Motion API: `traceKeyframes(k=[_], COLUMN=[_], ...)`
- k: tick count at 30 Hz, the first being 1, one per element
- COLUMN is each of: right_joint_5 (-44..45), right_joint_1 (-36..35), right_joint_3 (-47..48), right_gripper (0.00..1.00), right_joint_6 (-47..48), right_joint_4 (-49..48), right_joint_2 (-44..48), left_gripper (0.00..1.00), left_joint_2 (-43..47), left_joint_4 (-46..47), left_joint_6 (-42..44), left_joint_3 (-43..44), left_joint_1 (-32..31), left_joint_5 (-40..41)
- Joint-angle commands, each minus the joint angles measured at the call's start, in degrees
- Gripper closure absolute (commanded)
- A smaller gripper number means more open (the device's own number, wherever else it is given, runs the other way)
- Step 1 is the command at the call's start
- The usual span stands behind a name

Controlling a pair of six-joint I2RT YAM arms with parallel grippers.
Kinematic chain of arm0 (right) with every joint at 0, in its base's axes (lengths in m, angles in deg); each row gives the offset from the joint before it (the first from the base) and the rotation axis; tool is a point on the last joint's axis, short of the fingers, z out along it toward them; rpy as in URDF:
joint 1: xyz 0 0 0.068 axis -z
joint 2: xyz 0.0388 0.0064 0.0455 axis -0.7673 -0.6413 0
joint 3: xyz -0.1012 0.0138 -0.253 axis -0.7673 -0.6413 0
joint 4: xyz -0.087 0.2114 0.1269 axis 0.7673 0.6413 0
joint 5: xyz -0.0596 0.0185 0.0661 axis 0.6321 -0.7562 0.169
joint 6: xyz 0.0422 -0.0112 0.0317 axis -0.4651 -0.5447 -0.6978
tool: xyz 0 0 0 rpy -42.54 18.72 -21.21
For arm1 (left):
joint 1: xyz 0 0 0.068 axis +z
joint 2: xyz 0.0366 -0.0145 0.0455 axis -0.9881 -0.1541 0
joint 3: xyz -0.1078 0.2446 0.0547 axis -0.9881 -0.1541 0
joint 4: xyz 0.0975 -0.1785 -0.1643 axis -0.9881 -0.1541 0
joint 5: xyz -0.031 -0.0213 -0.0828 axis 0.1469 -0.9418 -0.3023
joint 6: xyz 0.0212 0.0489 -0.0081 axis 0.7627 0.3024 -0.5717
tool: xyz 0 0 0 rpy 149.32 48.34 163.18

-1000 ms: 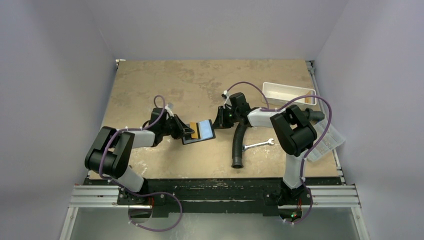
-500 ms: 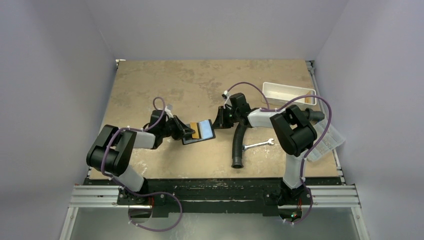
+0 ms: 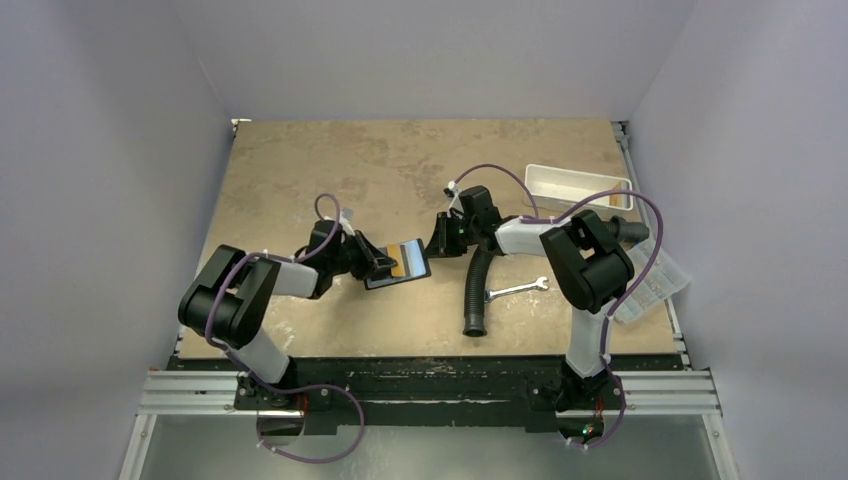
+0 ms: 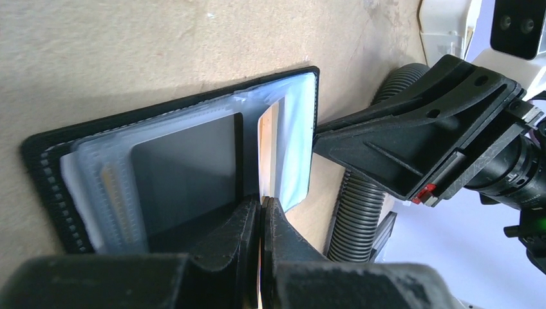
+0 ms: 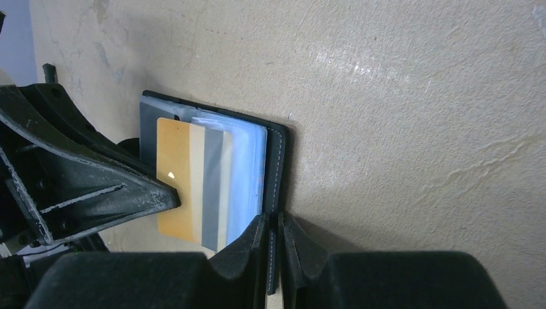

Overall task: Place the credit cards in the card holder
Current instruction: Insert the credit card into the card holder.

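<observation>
Insertion of the tan card is the step in hand. Left gripper (image 4: pixel 261 203) is pressed together on the yellowish-tan credit card (image 5: pixel 174 183), whose leading part sits under a clear sleeve of the card holder (image 5: pixel 278 151). The holder lies open on the table (image 3: pixel 300 160), left of centre, between the two arms. Right gripper (image 5: pixel 273 225) is nearly closed, pinching the holder's stitched outer edge.

Recommendation: hold the right-hand pinch firm so the holder cannot slide. Keep the card in line with the sleeve mouth and push straight along the pocket. A skewed push would likely buckle the plastic or jam a corner.

Count:
- One holder.
- One tan card in hand.
- One greyish card (image 4: pixel 187 167), apparently seated in a sleeve.
- A faint tan shape under the outermost sleeve may be a third card — cannot tell.
- One wrench (image 3: pixel 517 290) and one hose (image 3: pixel 478 290), lying near.
</observation>
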Motion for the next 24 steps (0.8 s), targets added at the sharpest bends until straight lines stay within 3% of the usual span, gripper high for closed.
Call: traceKeyframes(k=[1,6,10,14,24], right_joint_5=[-0.39,-0.48,-0.2,0.61,0.58], right_joint_1=[-1.39,-1.32,-1.39,-1.34,-1.36], right_joint_3=[-1.11,-1.39,-1.26,-1.22,-0.95], right_gripper=[0.82,0.82,0.81,0.82,0.81], right_joint_6=[0.54,0.62,1.51,2.2,2.06], right_joint_4=[1.22,1.17,2.23,2.95,2.89], right_joint_2=[0.7,0.98,1.45,1.86,1.66], left_gripper=[1.0,0.92,0.65,0.49,0.36], left_joint_2=[-0.7,-1.91,-0.19,1.38,-0.05], left_joint_4=[-6.31,-9.46,-17.12,-26.3,-31.81], left_joint_6=[2.47,3.05,5.92,11.68,14.37], left_joint_3=[2.72,4.99,7.29,12.1,14.0], left_joint_1=[-3.79,-4.85,-4.85,-4.86,-4.92], left_joint_5=[3.65,5.72,7.84,9.3,9.96])
